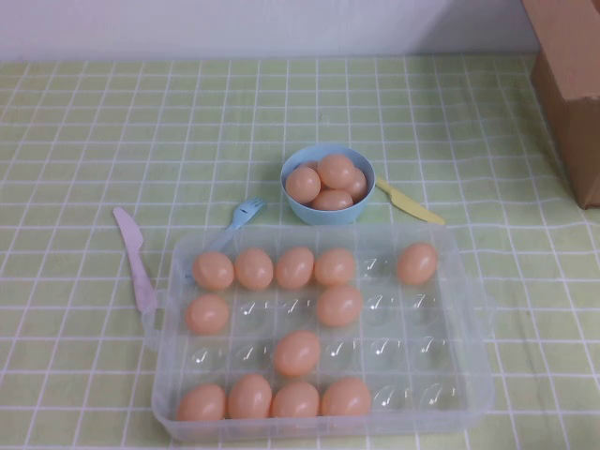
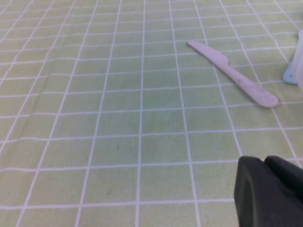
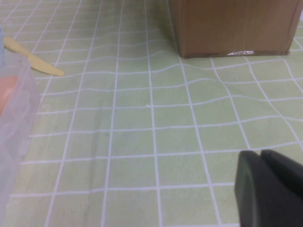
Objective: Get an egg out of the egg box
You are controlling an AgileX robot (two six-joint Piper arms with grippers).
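Note:
The clear plastic egg box (image 1: 323, 427) lies at the front middle of the table, holding several peach-orange eggs such as the egg (image 1: 297, 352) in its third row. Many cups on its right side are bare. Neither arm shows in the high view. My left gripper (image 2: 264, 163) shows only in the left wrist view, shut and empty, low over the cloth to the left of the box, whose corner (image 2: 299, 56) is just visible. My right gripper (image 3: 260, 156) shows only in the right wrist view, shut and empty, to the right of the box wall (image 3: 16, 118).
A light-blue bowl (image 1: 328, 214) with several eggs stands behind the box. A blue fork (image 1: 246, 214) and a lilac knife (image 1: 136, 258) lie at the box's left, a yellow knife (image 1: 410, 202) right of the bowl. A cardboard box (image 1: 572, 84) stands far right.

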